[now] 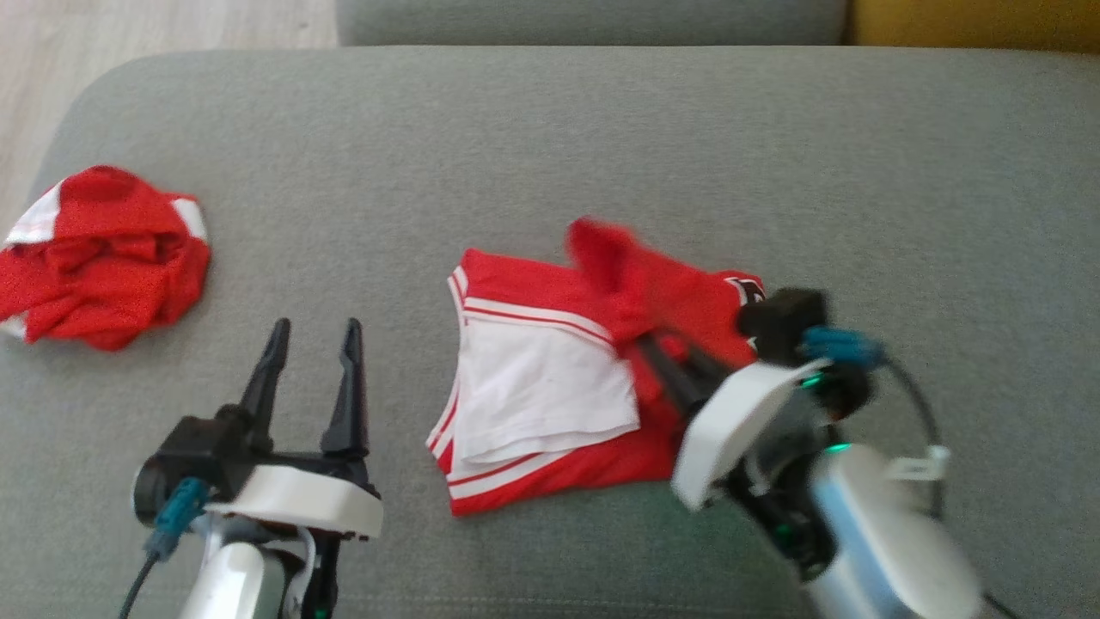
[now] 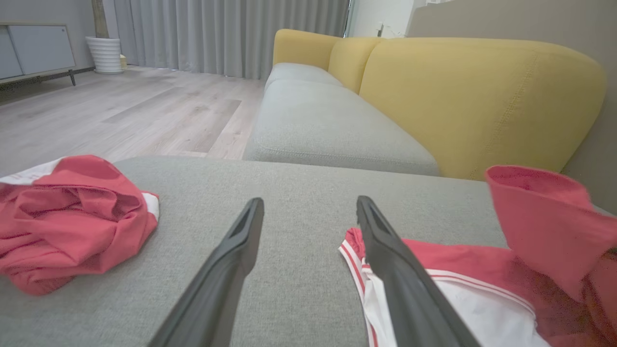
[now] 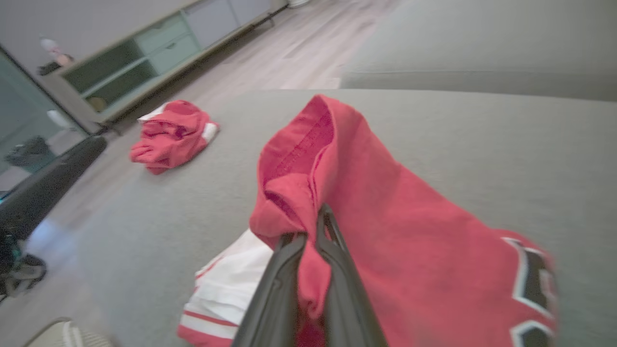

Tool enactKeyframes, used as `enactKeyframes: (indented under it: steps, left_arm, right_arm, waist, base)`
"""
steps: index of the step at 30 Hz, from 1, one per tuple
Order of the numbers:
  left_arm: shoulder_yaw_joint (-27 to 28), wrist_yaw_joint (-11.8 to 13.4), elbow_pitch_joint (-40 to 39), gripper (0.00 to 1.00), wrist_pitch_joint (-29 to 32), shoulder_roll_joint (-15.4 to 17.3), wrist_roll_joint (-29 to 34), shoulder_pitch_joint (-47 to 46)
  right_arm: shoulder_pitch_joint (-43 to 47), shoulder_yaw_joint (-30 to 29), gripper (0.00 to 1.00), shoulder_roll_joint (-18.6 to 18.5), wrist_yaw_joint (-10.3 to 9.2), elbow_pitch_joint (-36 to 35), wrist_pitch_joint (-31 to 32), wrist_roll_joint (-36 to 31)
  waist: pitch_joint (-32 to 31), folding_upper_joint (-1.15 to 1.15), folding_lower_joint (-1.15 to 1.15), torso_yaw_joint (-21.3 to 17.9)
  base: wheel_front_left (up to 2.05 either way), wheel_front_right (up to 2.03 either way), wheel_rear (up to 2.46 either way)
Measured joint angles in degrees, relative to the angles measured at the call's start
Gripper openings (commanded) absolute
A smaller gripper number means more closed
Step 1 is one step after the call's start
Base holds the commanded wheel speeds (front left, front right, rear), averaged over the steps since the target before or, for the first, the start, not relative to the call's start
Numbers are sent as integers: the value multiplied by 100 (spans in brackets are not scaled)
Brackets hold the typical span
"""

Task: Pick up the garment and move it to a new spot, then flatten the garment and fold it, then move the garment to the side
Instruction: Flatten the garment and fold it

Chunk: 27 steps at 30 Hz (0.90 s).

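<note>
we see the right gripper [image 3: 315, 226] pinched on a fold of the garment [image 3: 385, 231], cloth hiding its tips. its arm [image 1: 894, 550] is blurred. the black patch [image 3: 535, 284] is too smeared to read. the red heap [image 2: 72, 217] is cut by the left edge.

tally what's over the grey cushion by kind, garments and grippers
garments: 2, crumpled garment and held garment
grippers: 2, left gripper with jaws open, right gripper with jaws shut on the held garment
total: 4
</note>
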Motion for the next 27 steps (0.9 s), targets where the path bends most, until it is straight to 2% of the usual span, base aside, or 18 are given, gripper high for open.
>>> enactKeyframes:
  steps: [6,12,13,14,15,20,22,25,27]
  left_arm:
    - [-116,-90,157,100,0,-87,9,-27]
    - [-129,-137,232,100,0,-135,37,-122]
    - [-131,-144,242,100,0,-149,37,-132]
    - [-130,-180,255,100,0,-163,37,-136]
    - [-131,-188,259,100,0,-171,37,-140]
    - [-98,-215,274,100,0,-179,56,-157]
    - [-58,-231,272,100,0,-178,94,-164]
    - [-25,-231,271,100,0,-177,120,-171]
    - [41,-231,267,100,0,-171,148,-172]
  right_arm:
    - [-626,1120,0,-5,0,1277,-786,1251]
    - [-1252,1819,0,-8,0,2334,-1423,1806]
    - [-1326,1926,15,-13,0,2477,-1473,1883]
    - [-1384,2023,64,-13,0,2591,-1530,2007]
    - [-1443,2131,100,-18,0,2693,-1597,2063]
    - [-1696,2542,100,-27,0,2786,-2051,2437]
    - [-1902,2716,100,-33,0,2614,-2329,2564]
    - [-2076,2688,100,-29,0,2457,-2641,2565]
    - [-2135,2448,100,-26,0,2452,-2822,2423]
  waist:
    - [61,0,0,295]
    - [138,0,0,499]
    - [159,0,0,514]
    - [181,0,0,526]
    - [203,0,0,535]
    - [287,0,0,503]
    - [298,0,0,414]
    - [287,0,0,316]
    - [272,0,0,245]
  base:
    - [0,0,0]
    - [0,0,0]
    - [0,0,0]
    - [0,0,0]
    - [0,0,0]
    - [0,0,0]
    - [0,0,0]
    - [0,0,0]
    - [0,0,0]
